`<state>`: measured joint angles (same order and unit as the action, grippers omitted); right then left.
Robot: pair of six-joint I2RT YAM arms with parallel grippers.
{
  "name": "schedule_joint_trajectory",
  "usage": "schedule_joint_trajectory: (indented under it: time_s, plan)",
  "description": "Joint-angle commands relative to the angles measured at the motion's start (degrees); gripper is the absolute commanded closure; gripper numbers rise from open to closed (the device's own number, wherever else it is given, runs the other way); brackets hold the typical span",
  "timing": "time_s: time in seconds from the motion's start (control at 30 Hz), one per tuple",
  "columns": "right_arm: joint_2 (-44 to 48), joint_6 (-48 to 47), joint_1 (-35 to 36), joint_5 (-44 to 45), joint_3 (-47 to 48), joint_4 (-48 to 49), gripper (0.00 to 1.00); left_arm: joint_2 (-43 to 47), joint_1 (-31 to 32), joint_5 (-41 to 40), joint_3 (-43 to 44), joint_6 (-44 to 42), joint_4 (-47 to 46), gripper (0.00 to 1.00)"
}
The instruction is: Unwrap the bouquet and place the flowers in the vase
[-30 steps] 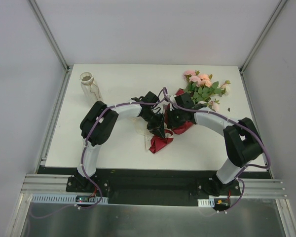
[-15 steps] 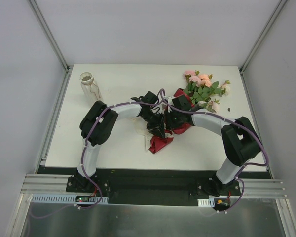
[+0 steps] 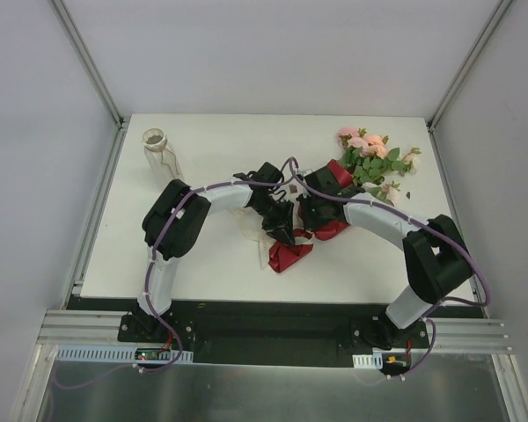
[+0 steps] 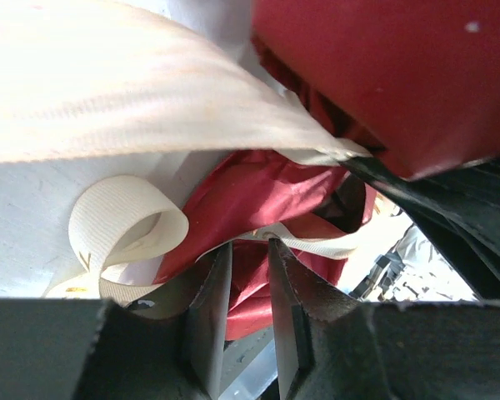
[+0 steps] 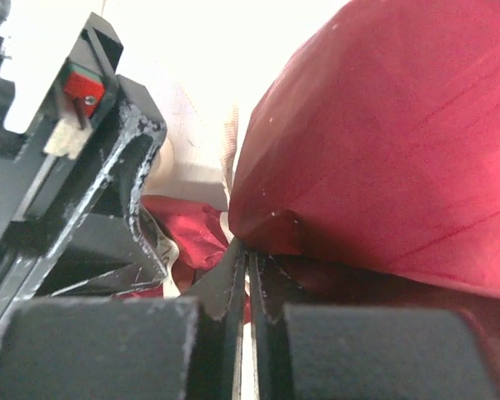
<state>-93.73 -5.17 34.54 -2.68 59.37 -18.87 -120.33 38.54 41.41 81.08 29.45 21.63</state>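
At table (image 3: 211,149) centre | right pincer (image 5: 243,248) pressed together (at red paper (image 5: 383,142) edge) | left pincer (image 4: 250,247) grip: cannot tell

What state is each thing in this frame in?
Vase: upright, no flowers inside.
Flowers: lying flat, outside the vase.
Paper: crumpled, partly open.
Ribbon: loose, looping.
Left gripper: slightly apart, paper between, grip unclear.
Right gripper: shut at the paper's edge.

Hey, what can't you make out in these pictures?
- Stems of the flowers: top view, hidden by paper.
- Whether the right hand pinches paper: right wrist view, too close.
- Whether the left hand grips anything: left wrist view, paper behind its fingers.
- Vase contents: top view, too small.
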Motion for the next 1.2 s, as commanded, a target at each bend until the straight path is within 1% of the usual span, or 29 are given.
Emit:
schedule_joint_trajectory:
  time_s: [0.0,0.1,0.17,0.23,0.3,0.33,0.37,0.43,0.5,0.53,0.57,0.63,0.67,0.7,0.77,0.8,0.83,0.87,0.93,0.97,1.03,1.07,1.13,1.17]
  plan:
    - [4.9,3.3,0.5,5.2,6.2,-6.1,1.00,-1.7,0.0,-2.9,-0.5,-2.1,0.8,0.76]
    - [4.9,5.0,0.2,5.1,8.0,-7.5,1.00,-1.7,0.0,-3.0,-0.3,-2.1,1.1,0.75]
    - [5.1,7.9,-1.0,3.2,8.7,-8.0,1.00,-1.3,0.1,-3.2,-0.6,-2.2,1.1,0.76]
    - [5.1,10.3,-2.2,-1.8,10.2,-10.1,1.00,-1.2,0.1,-3.2,-0.8,-2.3,1.1,0.75]
    - [5.5,13.6,-4.2,-5.0,10.5,-11.3,0.99,-1.0,0.2,-3.0,-0.8,-2.7,1.2,0.74]
    - [5.5,14.9,-5.1,-8.4,10.1,-11.3,1.00,-0.9,0.2,-3.0,-0.8,-2.8,1.1,0.73]
    - [5.1,17.9,-7.8,-11.2,9.7,-11.2,0.99,-0.5,0.4,-3.1,-0.8,-3.1,1.1,0.73]
    - [2.7,19.0,-10.1,-18.2,8.8,-9.6,1.00,-0.2,0.5,-2.9,-0.7,-3.4,1.1,0.70]
    - [-0.1,18.8,-11.7,-21.0,9.5,-8.8,1.00,0.5,0.8,-3.0,-0.5,-3.7,1.1,0.68]
    - [-1.4,19.1,-12.0,-25.7,10.4,-8.8,1.00,0.8,1.0,-2.9,-0.4,-3.8,1.1,0.67]
    - [-3.4,19.8,-12.7,-27.4,12.2,-9.8,1.00,1.0,1.1,-2.9,-0.2,-4.0,1.1,0.67]
    - [-4.4,22.4,-13.0,-29.7,13.7,-10.7,1.00,1.2,1.4,-3.0,0.0,-4.1,1.2,0.66]
    - [-5.5,22.5,-13.0,-30.1,16.0,-11.6,1.00,1.2,1.4,-2.9,0.0,-4.1,1.1,0.66]
    - [-5.9,21.4,-13.0,-29.3,16.9,-14.5,1.00,1.4,1.4,-2.7,0.0,-4.1,1.1,0.65]
    - [-6.2,18.3,-12.5,-27.1,17.8,-16.7,0.98,2.3,1.4,-1.9,0.7,-4.3,1.0,0.60]
    - [-6.1,16.8,-12.3,-22.9,18.4,-19.9,0.94,2.7,1.4,-1.5,1.3,-4.5,1.1,0.58]
    - [-6.0,13.2,-12.4,-21.9,18.5,-21.2,0.92,3.1,1.4,-0.5,2.5,-4.6,1.1,0.54]
    - [-5.6,11.9,-12.5,-21.6,18.4,-22.2,0.87,4.0,1.4,0.0,3.1,-4.5,1.1,0.52]
    - [-4.0,9.5,-12.5,-21.0,17.3,-23.4,0.81,5.1,1.2,1.0,5.1,-4.0,1.1,0.49]
    - [-2.0,9.0,-12.4,-21.2,16.7,-23.0,0.75,6.1,1.2,1.0,5.7,-3.3,1.1,0.48]
    - [0.2,8.3,-12.4,-21.8,14.8,-22.4,0.67,7.0,0.8,1.6,7.0,-2.6,1.1,0.48]
    - [2.1,8.2,-12.4,-22.0,14.2,-21.6,0.66,7.3,0.8,1.7,7.2,-1.9,1.1,0.50]
    - [3.3,8.5,-12.3,-22.6,12.4,-20.7,0.66,8.3,0.6,1.8,7.5,-1.4,1.2,0.53]
    - [3.6,8.7,-12.4,-22.6,11.8,-20.2,0.66,8.6,0.3,1.5,7.5,-1.3,1.2,0.57]
